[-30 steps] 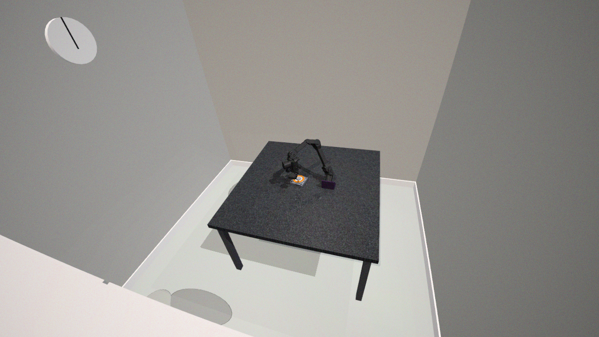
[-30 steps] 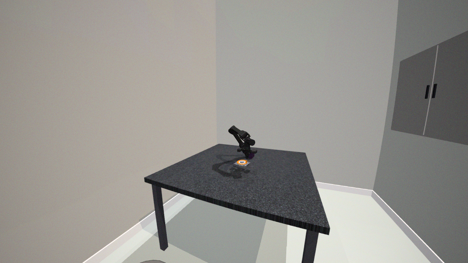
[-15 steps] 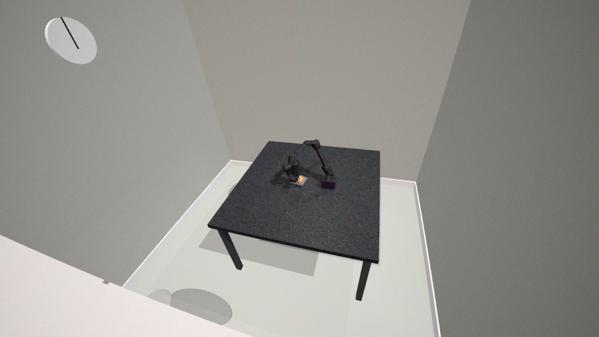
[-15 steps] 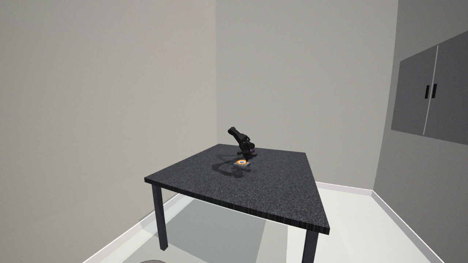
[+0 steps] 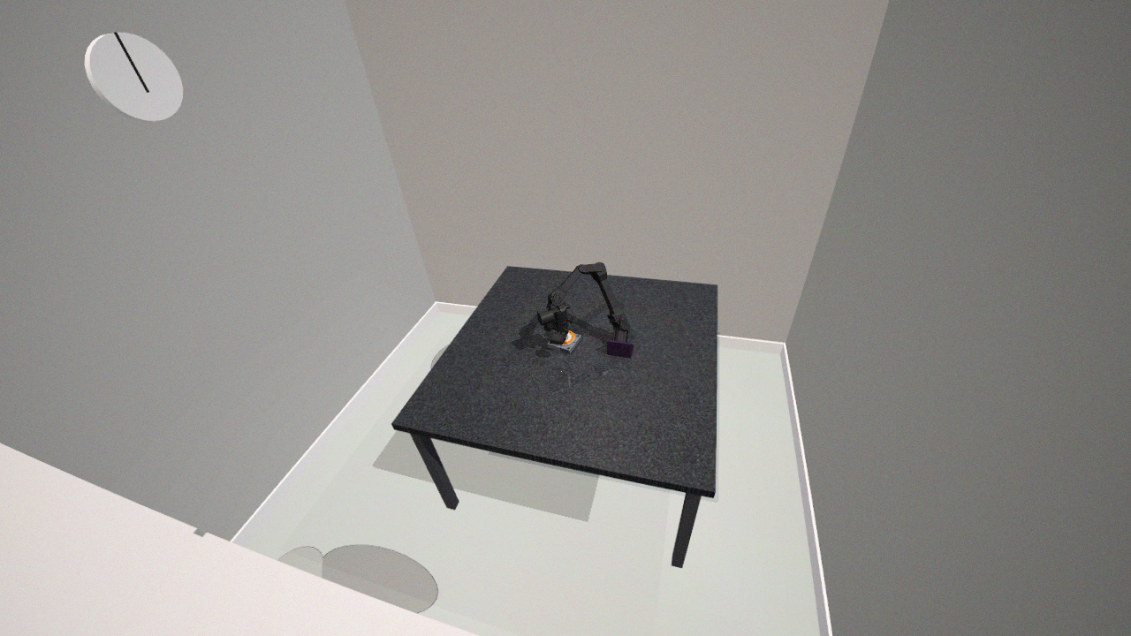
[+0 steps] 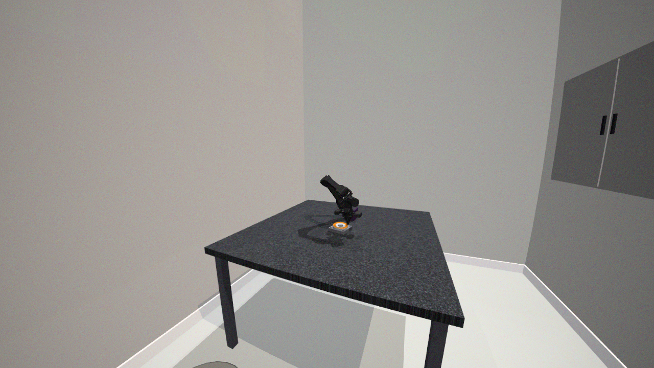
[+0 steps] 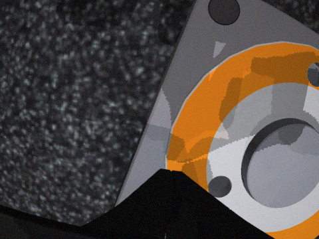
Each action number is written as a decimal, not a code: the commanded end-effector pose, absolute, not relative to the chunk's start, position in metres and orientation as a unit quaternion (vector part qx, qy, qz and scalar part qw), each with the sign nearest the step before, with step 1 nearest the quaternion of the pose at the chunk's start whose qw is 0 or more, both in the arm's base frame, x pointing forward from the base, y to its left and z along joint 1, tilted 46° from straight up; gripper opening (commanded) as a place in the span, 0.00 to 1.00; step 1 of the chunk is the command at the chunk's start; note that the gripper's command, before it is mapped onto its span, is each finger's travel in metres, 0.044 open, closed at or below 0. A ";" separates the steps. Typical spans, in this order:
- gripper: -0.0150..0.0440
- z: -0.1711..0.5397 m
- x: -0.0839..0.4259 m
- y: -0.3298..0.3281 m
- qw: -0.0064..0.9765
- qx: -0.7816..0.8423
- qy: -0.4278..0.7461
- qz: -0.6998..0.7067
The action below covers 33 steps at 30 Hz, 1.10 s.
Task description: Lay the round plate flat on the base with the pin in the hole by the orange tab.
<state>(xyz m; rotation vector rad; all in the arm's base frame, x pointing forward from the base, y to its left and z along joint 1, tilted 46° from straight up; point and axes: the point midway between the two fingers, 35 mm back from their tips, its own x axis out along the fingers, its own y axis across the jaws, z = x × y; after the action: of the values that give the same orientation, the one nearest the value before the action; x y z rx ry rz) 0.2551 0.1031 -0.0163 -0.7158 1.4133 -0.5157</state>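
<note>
Arm point(image 5: 588, 288) folded over plate point(image 7: 209, 106); jaws closed together, empty.

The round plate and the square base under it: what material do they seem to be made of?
Round plate: probably plastic or painted metal, with a matte orange rim and pale grey centre, no glare. Base: likely matte grey metal or plastic, flat and uniform. The look leaves both open.

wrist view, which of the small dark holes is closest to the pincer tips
The hole in the plate's white inner ring, just above the shut pincer; the base's corner hole lies far off.
</note>
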 end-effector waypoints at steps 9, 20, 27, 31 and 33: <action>0.25 -0.013 0.239 0.096 0.670 -0.317 0.630 -0.230; 0.25 -0.006 0.229 0.090 0.670 -0.318 0.630 -0.230; 0.25 -0.002 0.225 0.087 0.670 -0.318 0.631 -0.230; 0.25 0.000 0.224 0.085 0.670 -0.318 0.631 -0.230; 0.25 0.001 0.223 0.085 0.670 -0.318 0.631 -0.230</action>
<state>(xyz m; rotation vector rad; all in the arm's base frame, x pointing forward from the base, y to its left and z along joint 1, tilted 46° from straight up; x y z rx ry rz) 0.2260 0.0876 -0.0017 -0.7164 1.4192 -0.5156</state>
